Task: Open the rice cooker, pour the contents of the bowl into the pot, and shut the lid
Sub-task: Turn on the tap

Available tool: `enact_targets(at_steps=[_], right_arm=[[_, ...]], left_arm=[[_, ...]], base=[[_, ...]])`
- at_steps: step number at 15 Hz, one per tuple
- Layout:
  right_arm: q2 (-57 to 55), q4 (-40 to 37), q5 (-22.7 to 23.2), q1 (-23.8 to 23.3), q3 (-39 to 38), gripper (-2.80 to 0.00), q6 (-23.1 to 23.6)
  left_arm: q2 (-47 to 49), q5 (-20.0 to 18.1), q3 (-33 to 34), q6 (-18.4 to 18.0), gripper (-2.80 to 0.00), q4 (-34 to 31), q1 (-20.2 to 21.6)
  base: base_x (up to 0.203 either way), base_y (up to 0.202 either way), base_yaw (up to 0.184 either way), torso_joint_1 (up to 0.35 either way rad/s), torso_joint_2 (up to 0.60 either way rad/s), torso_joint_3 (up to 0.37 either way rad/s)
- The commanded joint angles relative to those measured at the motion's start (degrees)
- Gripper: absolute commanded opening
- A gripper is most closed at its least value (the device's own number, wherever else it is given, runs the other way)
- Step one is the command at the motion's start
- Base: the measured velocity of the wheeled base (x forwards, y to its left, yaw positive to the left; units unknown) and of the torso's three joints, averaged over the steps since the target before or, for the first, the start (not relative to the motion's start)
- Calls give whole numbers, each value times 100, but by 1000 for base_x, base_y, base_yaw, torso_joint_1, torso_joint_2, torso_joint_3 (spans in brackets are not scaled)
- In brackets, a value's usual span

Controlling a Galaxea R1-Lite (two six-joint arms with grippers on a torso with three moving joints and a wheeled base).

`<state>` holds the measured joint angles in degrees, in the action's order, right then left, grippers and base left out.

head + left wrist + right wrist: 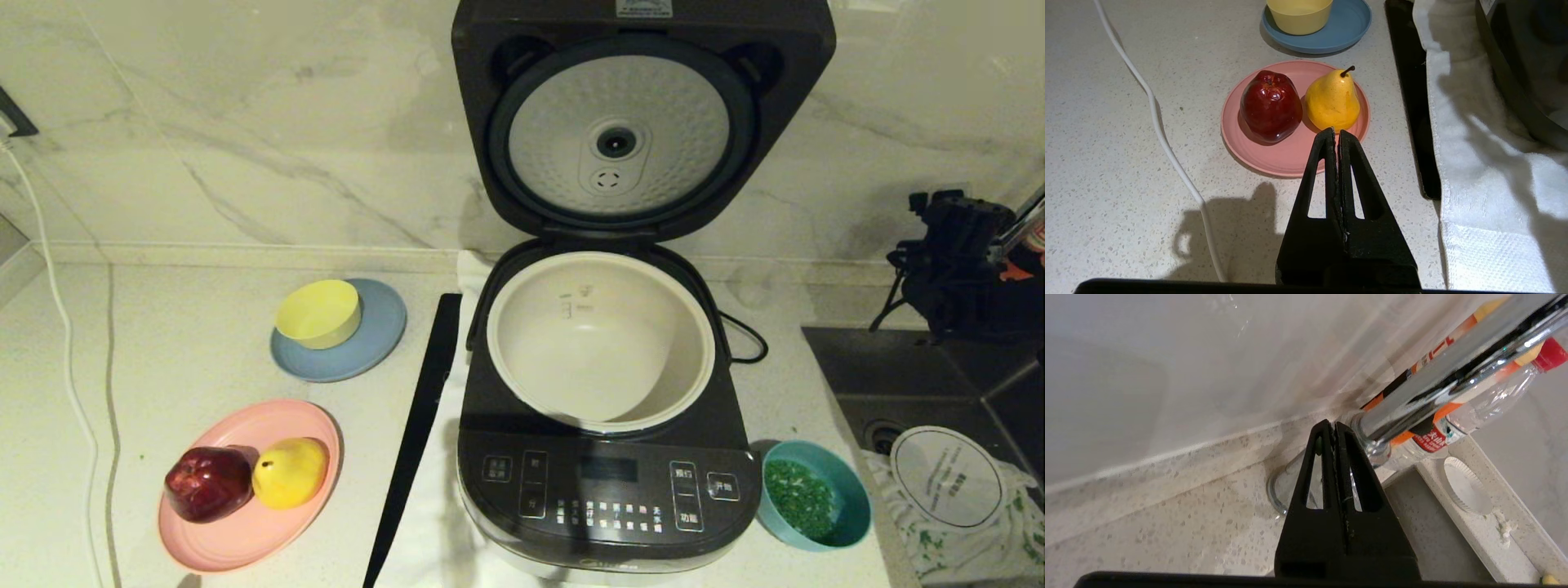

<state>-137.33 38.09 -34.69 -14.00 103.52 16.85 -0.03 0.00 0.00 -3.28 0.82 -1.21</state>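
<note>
The dark grey rice cooker (pixel 604 490) stands in the middle of the counter with its lid (pixel 645 122) raised upright, the dimpled silver disc facing me. Its white pot (pixel 571 359) shows nothing inside. To the cooker's front right sits the teal bowl (pixel 853 490), holding chopped green contents (pixel 796 498). My left gripper (pixel 1336 131) is shut and empty, hovering over the counter near the pink plate, out of the head view. At the far right back, my right gripper (pixel 1331 424) is shut and empty next to the faucet base; its arm (pixel 951 261) is well away from the bowl.
A pink plate (pixel 245 531) carries a red apple (pixel 208 482) and a yellow pear (pixel 290 471). A yellow bowl (pixel 318 313) sits on a grey-blue plate (pixel 384 335). A black strip (pixel 420 425), a white towel (pixel 1474 143), a white cable (pixel 1163 139) and the sink (pixel 898 367) surround the cooker.
</note>
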Motion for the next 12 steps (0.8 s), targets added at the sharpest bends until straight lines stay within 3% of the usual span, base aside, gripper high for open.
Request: enact_targets(at_steps=[1,12], right_arm=[[-103,-64,-20,-44,238,-280,3],[-445,-284,-46,-226,652,-280,-59]], left_arm=[[-15,0,53,-6,-280,-2,-2],[-15,0,53,-1,-280,3,1]], base=[[0,0,0,0,0,0],[0,0,0,0,0,0]])
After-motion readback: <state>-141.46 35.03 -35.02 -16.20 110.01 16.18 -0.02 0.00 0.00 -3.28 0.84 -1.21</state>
